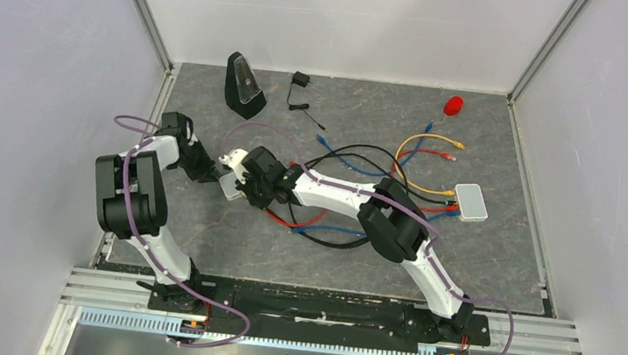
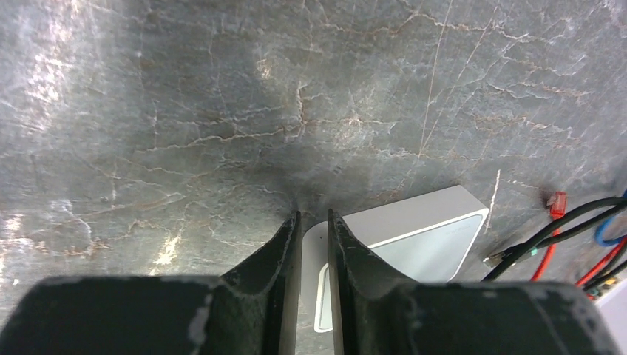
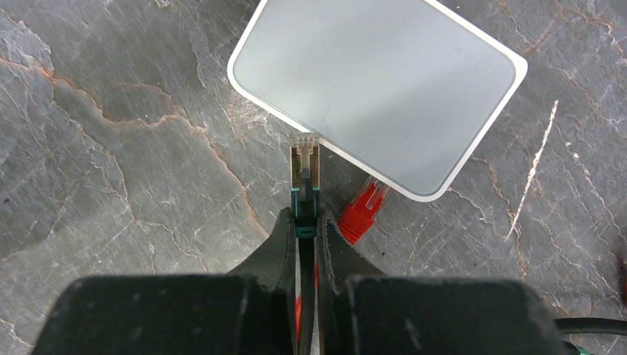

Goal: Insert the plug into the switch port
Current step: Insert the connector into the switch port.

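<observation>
The switch, a small flat pale grey-white box [image 3: 377, 81], is held tilted over the grey mat. It also shows in the left wrist view [image 2: 418, 237] and in the top view [image 1: 230, 189] between my two grippers. My left gripper [image 2: 314, 225] is shut on its near corner edge. My right gripper [image 3: 304, 222] is shut on a black cable just behind its teal-booted clear plug [image 3: 304, 159]. The plug tip touches the box's near edge. The port itself is hidden under that edge. In the top view the left gripper [image 1: 216, 173] and right gripper [image 1: 244, 185] meet at the box.
A loose red plug [image 3: 362, 211] lies beside the box, right of my held plug. A tangle of cables [image 1: 365, 161] runs to a second white box [image 1: 471, 202] at right. A black wedge device [image 1: 245, 85], a black adapter [image 1: 300, 80] and a red object [image 1: 454, 105] sit at the back.
</observation>
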Robot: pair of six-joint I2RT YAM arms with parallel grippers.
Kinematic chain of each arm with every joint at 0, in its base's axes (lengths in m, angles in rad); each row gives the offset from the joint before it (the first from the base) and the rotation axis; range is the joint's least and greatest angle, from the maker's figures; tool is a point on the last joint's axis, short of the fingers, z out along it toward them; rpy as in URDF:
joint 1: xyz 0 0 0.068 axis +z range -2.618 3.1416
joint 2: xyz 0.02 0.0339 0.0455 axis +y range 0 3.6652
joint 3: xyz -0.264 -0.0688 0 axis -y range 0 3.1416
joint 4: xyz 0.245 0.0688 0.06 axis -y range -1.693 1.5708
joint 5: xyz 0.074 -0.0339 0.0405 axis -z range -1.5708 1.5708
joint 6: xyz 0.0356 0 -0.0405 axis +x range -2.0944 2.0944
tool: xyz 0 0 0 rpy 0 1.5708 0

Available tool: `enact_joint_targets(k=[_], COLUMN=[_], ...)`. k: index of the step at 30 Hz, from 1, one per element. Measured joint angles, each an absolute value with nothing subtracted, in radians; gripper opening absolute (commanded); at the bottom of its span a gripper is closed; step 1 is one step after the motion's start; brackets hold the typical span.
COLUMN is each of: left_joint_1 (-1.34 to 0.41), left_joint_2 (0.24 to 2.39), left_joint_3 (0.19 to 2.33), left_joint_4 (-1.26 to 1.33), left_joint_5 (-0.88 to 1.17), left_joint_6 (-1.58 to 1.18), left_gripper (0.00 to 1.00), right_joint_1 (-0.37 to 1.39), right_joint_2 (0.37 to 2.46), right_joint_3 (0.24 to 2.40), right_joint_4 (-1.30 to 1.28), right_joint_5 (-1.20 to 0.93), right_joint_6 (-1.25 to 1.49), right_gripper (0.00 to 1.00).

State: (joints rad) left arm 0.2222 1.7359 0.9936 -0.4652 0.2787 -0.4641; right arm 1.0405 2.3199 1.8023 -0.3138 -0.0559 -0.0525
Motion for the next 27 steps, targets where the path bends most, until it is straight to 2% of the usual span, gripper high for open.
enact_joint_targets(k=[19,27], left_joint_1=[0.225,0.222], left_joint_2=[1.560,1.500], left_joint_3=[0.717,0.681], left_joint_4=[-0.233,-0.237], left_joint_5=[0.351,0.312], left_joint_6=[-0.675,-0.701], left_gripper=[0.22,0.24], right_joint_1=[1.032,1.030], right_joint_2=[2.277,2.252], right_joint_3=[1.776,1.755], right_joint_4=[-0.424,-0.461], right_joint_5=[0.006,-0.021], right_joint_6=[-0.110,-0.115], right_gripper=[0.00,0.00])
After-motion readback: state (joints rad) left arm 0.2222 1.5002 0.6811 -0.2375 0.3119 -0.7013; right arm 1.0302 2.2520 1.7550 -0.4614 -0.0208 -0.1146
